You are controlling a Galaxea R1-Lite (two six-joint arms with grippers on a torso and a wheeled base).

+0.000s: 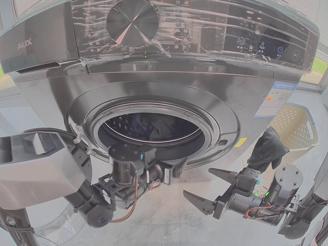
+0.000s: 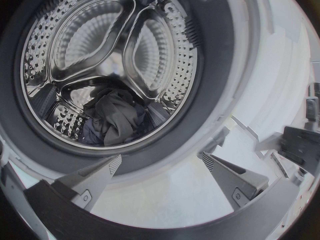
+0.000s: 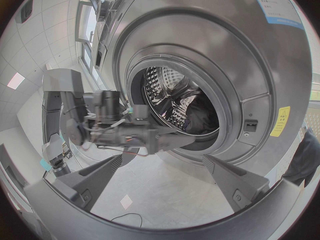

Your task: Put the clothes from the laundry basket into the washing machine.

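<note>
The left gripper [image 2: 161, 159] is spread wide and empty just outside the round door opening of the grey steel front-loading washing machine [image 1: 164, 86]. The right gripper [image 1: 197, 181], equally wide and empty, hangs lower beside it. One heap of dark grey and navy clothes [image 2: 113, 117] lies in the drum; one black garment [image 1: 268, 151] drapes over the cream perforated plastic laundry basket [image 1: 297, 127].

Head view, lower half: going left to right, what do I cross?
left gripper, open → right gripper, open → dark garment → laundry basket
</note>
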